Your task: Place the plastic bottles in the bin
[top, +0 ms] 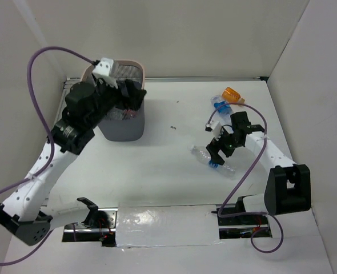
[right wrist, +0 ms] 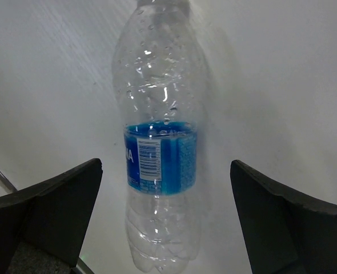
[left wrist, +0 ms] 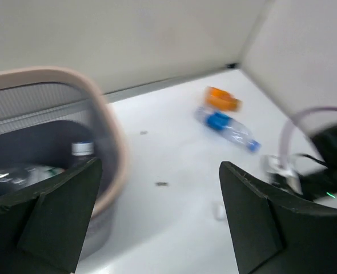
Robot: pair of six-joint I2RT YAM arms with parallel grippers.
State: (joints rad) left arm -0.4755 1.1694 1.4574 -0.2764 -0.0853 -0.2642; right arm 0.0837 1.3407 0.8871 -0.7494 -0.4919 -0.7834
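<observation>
A clear plastic bottle with a blue label point(right wrist: 160, 142) lies on its side on the white bench point(top: 168, 171), on the right. It is well apart from the dark grey wire-mesh bin with the pale pink rim point(left wrist: 114, 128).

The right hand point(top: 221, 153) hangs just above the bottle. Its two fingers are wide apart, one on each side, and they do not touch it. The left hand point(left wrist: 160, 171) is at the bin's mouth. Its fingers are wide apart too and hold nothing. Some bottles already lie inside the bin.

What could go wrong? The bottle is round, light and slippery, so I think it may roll or pop out if one finger reaches it first. A hard squeeze may crush it. The left arm is over the bin, so the two arms might bump there.

In the right wrist view the bottle's thin neck end points away from the camera and its fat bottom is nearest. In the top view its long line runs slanted across the bench, from far-left to near-right. The fingers stand across that line, by the label.
</observation>
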